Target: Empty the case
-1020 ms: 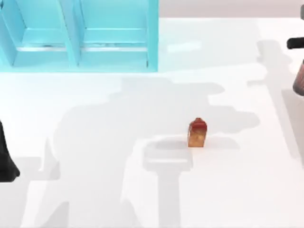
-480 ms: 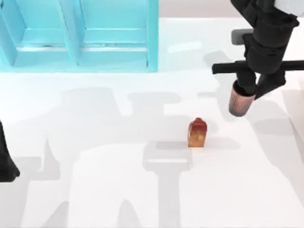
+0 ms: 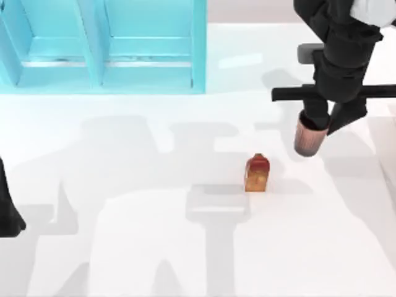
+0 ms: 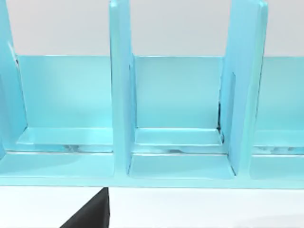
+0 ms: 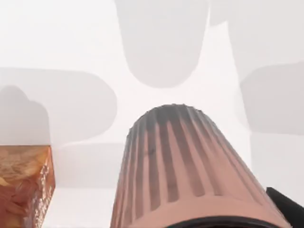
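Top cam overhead, looking down on white table point(image 3: 124, 247), left wrist cam low, facing the case point(image 4: 175, 95) front-on, close up, right wrist cam v. close behind cup point(image 5: 180, 166), carton point(image 5: 23, 185) & cup shared w/ top view

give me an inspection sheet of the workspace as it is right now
surface: white table, crossed by arm shadows
job's things: turquoise case at the top view's upper left; the compartments in sight look empty
clutter: red-orange carton upright near mid-table
grippers: right gripper shut on the ribbed salmon-pink cup, close beside the carton at its right; left arm parked at the left edge
cables: nothing seen
surroundings: nothing seen
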You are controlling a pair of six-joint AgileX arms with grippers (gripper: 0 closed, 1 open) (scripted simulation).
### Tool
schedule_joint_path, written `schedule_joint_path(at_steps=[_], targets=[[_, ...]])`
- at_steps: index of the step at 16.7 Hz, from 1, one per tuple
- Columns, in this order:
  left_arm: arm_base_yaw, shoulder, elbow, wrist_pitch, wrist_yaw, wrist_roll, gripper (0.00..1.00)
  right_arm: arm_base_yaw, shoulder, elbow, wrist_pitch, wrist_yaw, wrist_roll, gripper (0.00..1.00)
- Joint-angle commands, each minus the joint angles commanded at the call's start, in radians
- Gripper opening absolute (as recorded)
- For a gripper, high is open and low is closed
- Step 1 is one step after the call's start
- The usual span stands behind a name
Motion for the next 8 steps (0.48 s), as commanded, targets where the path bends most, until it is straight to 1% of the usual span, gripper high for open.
schedule_joint_path(at_steps=[2,6,8], targets=[[0.000,0.000,0.000,0.000,0.000,0.000,1.00,0.001,0.004,-0.017,0.018,0.001,0.001,0.00],[0.000,0.000,0.000,0.000,0.000,0.000,1.00,0.009,0.023,-0.100,0.134,0.002,0.004,0.00],[0.000,0.000,0.000,0.000,0.000,0.000,1.00,0.012,0.035,-0.125,0.160,0.002,0.007,0.00]])
